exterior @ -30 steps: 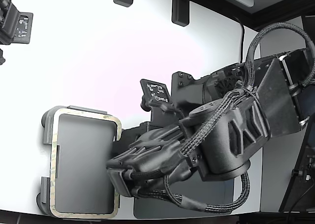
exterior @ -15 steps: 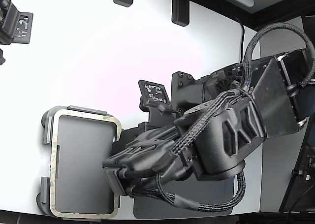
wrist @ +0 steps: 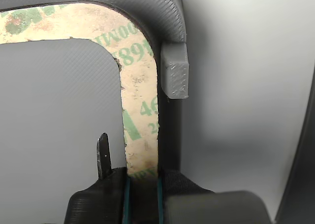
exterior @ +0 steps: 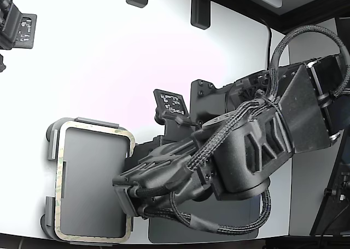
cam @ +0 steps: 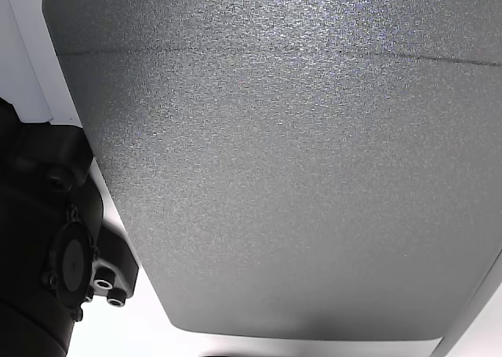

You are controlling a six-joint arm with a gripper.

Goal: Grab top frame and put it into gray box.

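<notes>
Claw pinches top frame by one long side, frame still lying in its tray, not yet in gray box.

The frame carried green printing, cut off at its edges: "89" near the corner, "46" and a "2" further down, with partial letters I couldn't read.

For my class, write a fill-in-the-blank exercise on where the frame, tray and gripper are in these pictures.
1. The top frame lies on the gray ____, at the exterior view's lower left.
2. The frame's centre is ____, showing gray inside.
3. In the wrist view the gripper sits at the frame's ____ strip.
4. The table is ____ in colour.

Missing words: tray; hollow; side; white
</notes>
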